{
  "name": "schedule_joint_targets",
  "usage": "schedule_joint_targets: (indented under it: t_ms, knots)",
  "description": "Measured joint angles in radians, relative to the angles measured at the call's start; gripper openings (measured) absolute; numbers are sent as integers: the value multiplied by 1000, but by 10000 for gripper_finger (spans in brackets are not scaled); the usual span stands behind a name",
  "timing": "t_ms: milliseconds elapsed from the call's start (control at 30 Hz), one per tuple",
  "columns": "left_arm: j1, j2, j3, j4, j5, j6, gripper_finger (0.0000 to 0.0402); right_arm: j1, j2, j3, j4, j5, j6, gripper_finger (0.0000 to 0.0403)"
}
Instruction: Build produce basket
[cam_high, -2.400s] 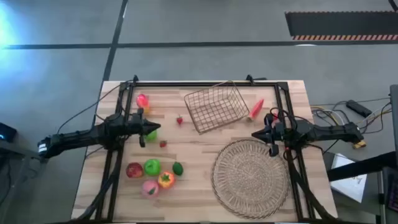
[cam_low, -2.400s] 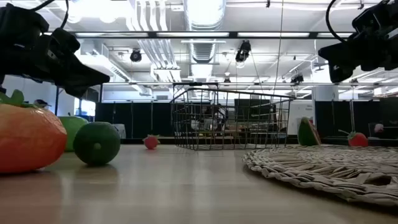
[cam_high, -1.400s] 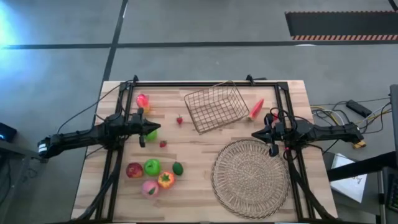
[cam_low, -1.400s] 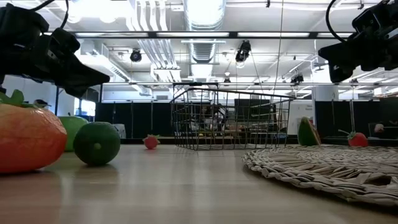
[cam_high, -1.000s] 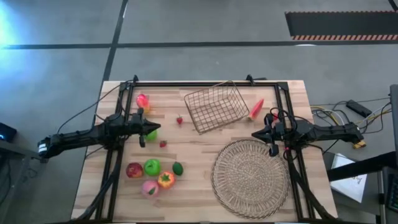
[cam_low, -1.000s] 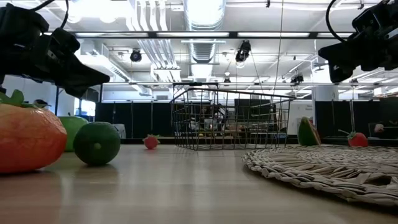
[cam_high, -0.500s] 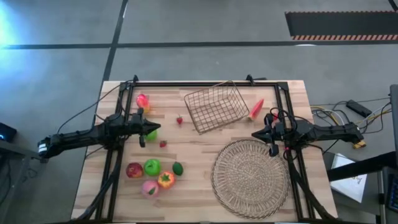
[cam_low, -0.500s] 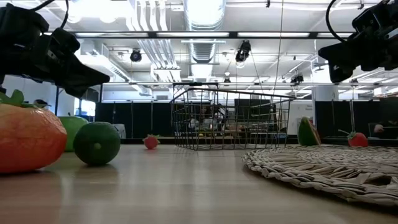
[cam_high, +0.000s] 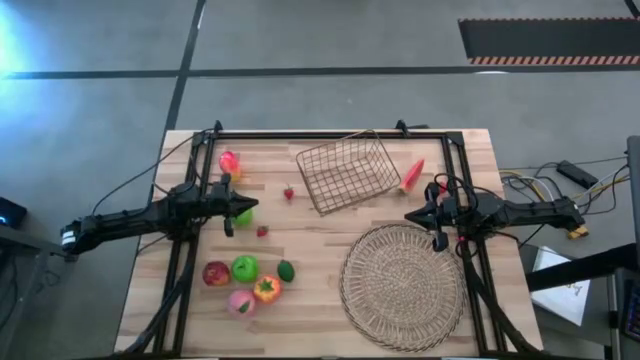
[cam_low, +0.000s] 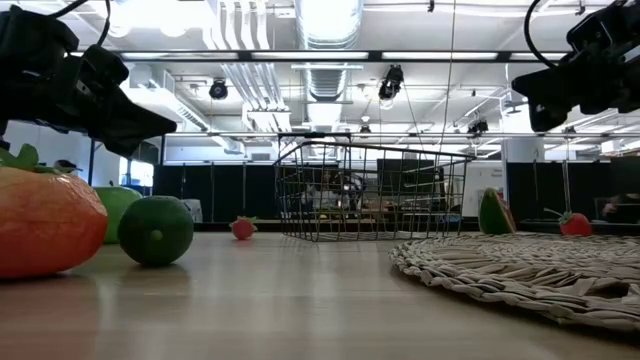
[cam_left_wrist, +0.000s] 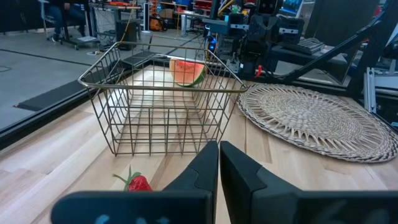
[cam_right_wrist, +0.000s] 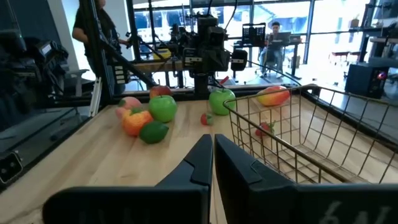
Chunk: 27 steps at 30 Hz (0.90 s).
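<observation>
The copper wire basket (cam_high: 345, 172) stands on its bottom at the table's far middle, also in the left wrist view (cam_left_wrist: 165, 102). The produce lies loose on the table. A cluster with a red piece (cam_high: 215, 273), a green apple (cam_high: 245, 268), a lime (cam_high: 286, 270), a pink piece (cam_high: 240, 303) and an orange one (cam_high: 266, 289) sits near left. Two red berries (cam_high: 289, 193) (cam_high: 262, 231) lie left of the basket, and a reddish slice (cam_high: 411, 176) lies to its right. My left gripper (cam_high: 254, 206) hovers shut at the left, over a green fruit (cam_high: 243, 216). My right gripper (cam_high: 408, 216) hovers shut at the right.
A round woven straw mat (cam_high: 403, 285) covers the near right of the table. A pink-orange fruit (cam_high: 229, 162) lies at the far left. Black frame rails run along the table's left, right and far edges. People and equipment show in the room beyond.
</observation>
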Motion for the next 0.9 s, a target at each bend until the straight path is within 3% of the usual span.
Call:
schedule_joint_targets:
  t_ms: [167, 467, 600, 900]
  knots:
    - [0, 0, 0, 0, 0, 0, 0, 0, 0, 0, 15, 1, -125, 9]
    - [0, 0, 0, 0, 0, 0, 0, 0, 0, 0, 32, 0, -109, 9]
    - [0, 0, 0, 0, 0, 0, 0, 0, 0, 0, 54, -1, -26, 9]
    - [0, 0, 0, 0, 0, 0, 0, 0, 0, 0, 188, 30, -16, 9]
